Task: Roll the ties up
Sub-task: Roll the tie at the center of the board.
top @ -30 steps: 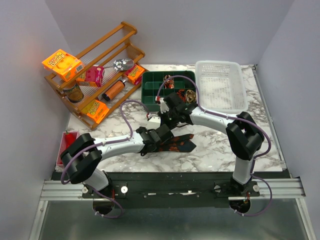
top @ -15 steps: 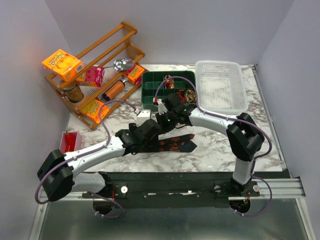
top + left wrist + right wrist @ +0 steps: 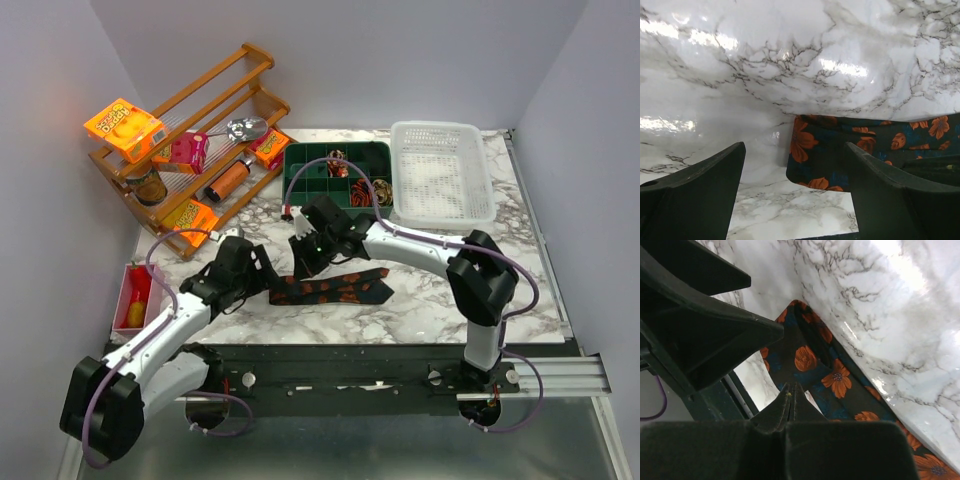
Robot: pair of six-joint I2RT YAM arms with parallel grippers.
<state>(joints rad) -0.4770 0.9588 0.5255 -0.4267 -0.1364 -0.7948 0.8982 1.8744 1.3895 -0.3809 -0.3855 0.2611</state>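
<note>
Wood rack (image 3: 215, 95) standing at far-L corner of marble table (image 3: 430, 290), orange box (image 3: 124, 129) sitting on top shelf, pink pkt (image 3: 181, 152) lying one shelf lower. Green tray (image 3: 300, 185) sitting just L of white basket (image 3: 440, 128). Red bin (image 3: 131, 275) sitting at near-L edge.

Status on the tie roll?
Left gripper open, facing end of tie. Right gripper shut, tips over tie. Tie flat, unrolled. Organizer behind, apart from it.
</note>
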